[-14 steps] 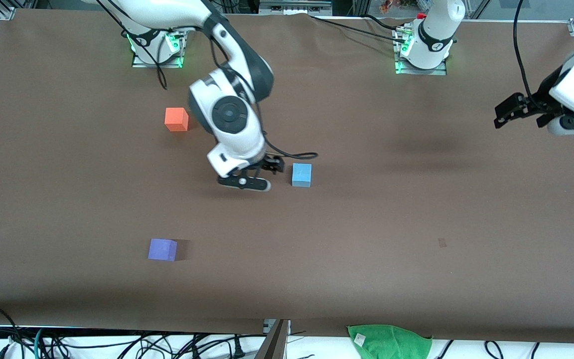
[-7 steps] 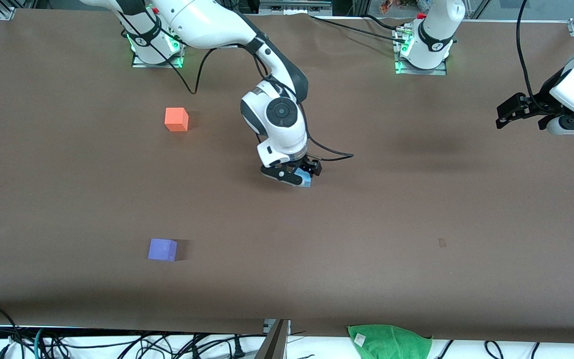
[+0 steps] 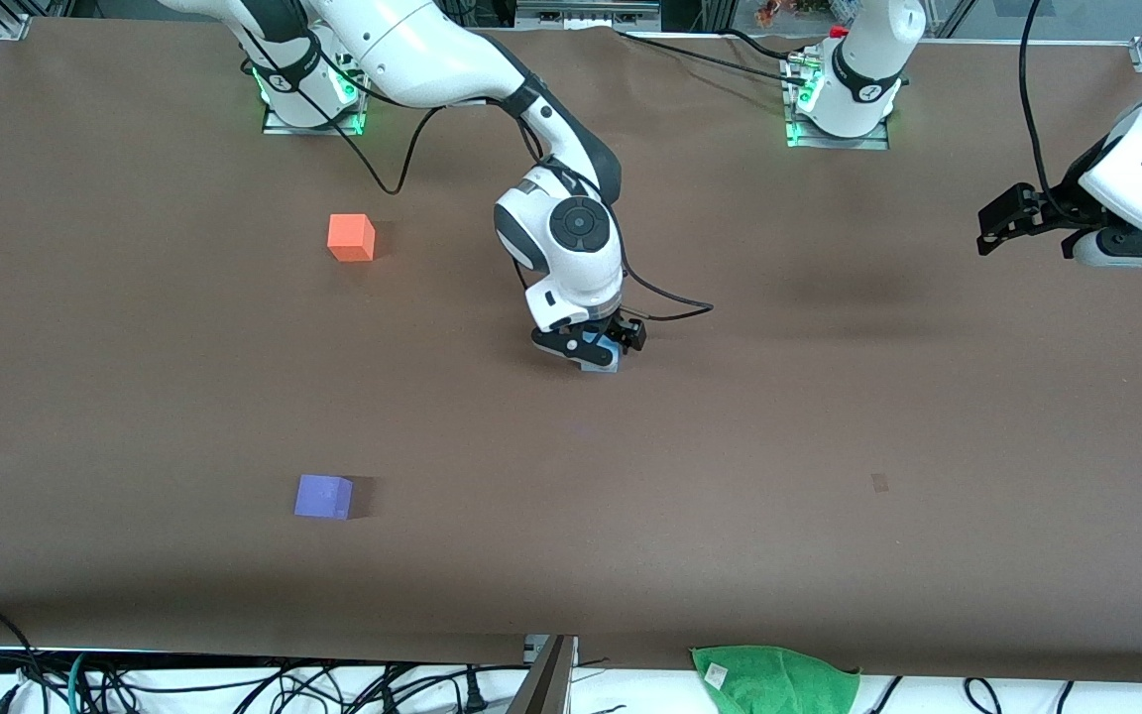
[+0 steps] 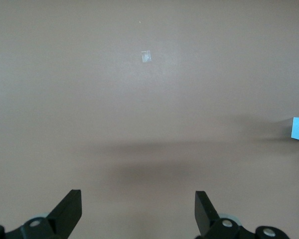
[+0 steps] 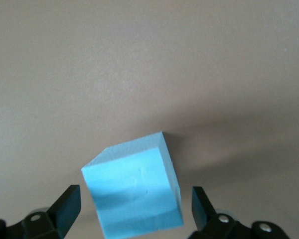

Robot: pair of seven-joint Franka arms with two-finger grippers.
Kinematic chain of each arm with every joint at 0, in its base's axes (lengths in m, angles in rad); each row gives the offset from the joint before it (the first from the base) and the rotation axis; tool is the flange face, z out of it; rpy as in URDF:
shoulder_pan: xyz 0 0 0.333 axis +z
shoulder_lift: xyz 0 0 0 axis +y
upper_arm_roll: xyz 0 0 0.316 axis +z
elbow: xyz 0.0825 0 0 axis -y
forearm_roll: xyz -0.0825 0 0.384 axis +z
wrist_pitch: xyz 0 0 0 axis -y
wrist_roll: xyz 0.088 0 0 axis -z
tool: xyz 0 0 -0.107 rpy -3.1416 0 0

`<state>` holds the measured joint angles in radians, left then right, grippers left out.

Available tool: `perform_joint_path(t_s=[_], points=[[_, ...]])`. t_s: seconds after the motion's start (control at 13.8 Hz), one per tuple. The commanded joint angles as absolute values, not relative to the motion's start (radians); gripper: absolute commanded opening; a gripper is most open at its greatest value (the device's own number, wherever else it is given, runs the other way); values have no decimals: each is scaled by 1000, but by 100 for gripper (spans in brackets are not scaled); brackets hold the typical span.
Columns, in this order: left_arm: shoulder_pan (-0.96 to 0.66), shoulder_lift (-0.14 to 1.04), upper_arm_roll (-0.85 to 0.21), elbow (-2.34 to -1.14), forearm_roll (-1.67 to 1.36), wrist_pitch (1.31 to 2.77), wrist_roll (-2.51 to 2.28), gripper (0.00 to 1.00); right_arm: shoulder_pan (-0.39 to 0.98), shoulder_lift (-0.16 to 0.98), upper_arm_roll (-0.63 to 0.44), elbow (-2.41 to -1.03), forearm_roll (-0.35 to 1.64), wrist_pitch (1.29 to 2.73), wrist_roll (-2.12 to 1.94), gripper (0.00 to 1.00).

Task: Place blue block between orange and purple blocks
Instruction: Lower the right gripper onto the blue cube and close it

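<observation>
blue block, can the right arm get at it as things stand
Probably yes: the right gripper is down over the blue block, open, a finger on either side with gaps showing, and nothing else near it.

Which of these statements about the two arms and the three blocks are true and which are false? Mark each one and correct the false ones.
1. The right gripper is down at the blue block, its fingers open on either side of it. True.
2. The blue block already sits between the orange and purple blocks. False: it lies on the table, toward the middle, away from both.
3. The orange block is farther from the front camera than the purple block. True.
4. The left gripper holds a block. False: it is open with nothing in it, waiting over the left arm's end of the table.
</observation>
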<state>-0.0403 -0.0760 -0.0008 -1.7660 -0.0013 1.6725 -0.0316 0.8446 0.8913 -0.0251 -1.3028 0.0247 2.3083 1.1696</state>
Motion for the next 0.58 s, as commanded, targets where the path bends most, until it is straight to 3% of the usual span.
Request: perform_joint_path(t_s=[0.0,0.22,0.29,0.51], points=[[-44,-77,2,-1758,-14,1678,-26,100,847,937,-37,-1243,9,2309,1137,87],[-44,-77,2,-1758,-14,1678,-26,100,847,945,-37,-1243,9,2316,1129,52],[-44,-77,2,-1758,-14,1678,-26,100,845,945,-37,-1243,9,2313,1120,46],[-43,-77,3,-1758,-14,1678,-26,100,793,910,-35,-1238,17,2190,976,43]])
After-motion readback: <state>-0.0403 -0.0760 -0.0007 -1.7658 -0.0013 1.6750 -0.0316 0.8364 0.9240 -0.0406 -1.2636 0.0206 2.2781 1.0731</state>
